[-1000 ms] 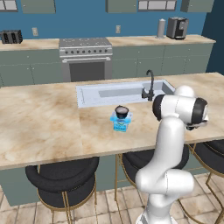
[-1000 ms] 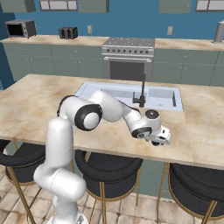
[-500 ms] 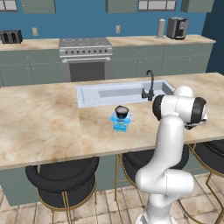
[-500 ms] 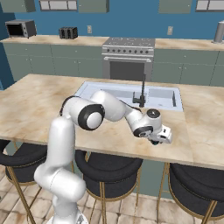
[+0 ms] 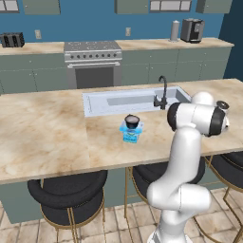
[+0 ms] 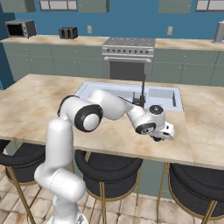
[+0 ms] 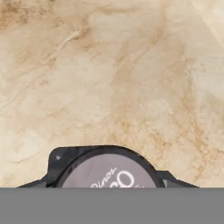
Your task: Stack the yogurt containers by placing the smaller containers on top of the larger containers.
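Your gripper (image 6: 161,138) hangs low over the counter (image 5: 47,137), right of the faucet (image 5: 163,90) near the front edge. A dark cup (image 7: 105,169) sits between its 2 tips, but whether they pinch it I cannot tell. The blue tub (image 5: 130,135) stands left of the faucet, well apart, with 1 dark cup-like shape (image 5: 132,120) already on it. Risk: a loose hold (if any) could drop or tip the cup in transit. The cup's pale lid faces the hand, so its axis probably runs along the gripper.
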Robot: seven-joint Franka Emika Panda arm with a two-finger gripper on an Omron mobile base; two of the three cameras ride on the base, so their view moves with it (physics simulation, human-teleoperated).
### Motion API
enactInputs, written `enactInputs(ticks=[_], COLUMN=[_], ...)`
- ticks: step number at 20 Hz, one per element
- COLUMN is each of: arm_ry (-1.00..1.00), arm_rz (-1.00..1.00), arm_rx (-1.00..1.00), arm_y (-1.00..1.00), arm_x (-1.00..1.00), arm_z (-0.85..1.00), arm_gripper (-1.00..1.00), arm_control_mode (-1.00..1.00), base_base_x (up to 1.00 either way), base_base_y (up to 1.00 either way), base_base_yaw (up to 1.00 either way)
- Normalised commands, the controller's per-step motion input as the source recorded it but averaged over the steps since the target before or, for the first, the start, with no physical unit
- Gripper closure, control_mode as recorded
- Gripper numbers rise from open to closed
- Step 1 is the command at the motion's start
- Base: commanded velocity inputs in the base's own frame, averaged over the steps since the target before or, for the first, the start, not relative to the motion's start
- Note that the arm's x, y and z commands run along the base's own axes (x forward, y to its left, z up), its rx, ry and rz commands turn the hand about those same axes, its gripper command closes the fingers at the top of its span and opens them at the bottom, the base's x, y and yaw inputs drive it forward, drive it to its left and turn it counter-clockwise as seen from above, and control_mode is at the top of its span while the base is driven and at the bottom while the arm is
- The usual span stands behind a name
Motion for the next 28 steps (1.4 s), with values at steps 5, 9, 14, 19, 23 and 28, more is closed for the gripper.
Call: enactInputs(ticks=[5, 9, 14, 19, 23, 28], arm_ry=[-0.03, 0.00, 0.00, 0.04, 0.09, 0.08], arm_rz=[0.00, 0.00, 0.00, 0.00, 0.00, 0.00], arm_rx=[0.00, 0.00, 0.00, 0.03, 0.01, 0.00], arm_y=[0.02, 0.09, 0.18, 0.35, 0.43, 0.52], arm_x=[-0.18, -0.16, -0.07, -0.09, -0.11, -0.19], arm_z=[0.53, 0.51, 0.51, 0.43, 0.39, 0.35], arm_gripper=[1.00, 1.00, 1.00, 1.00, 1.00, 1.00], arm_control_mode=[-1.00, -1.00, -1.00, -1.00, -1.00, -1.00], base_base_x=[0.00, 0.00, 0.00, 0.00, 0.00, 0.00], base_base_y=[0.00, 0.00, 0.00, 0.00, 0.00, 0.00], base_base_yaw=[0.00, 0.00, 0.00, 0.00, 0.00, 0.00])
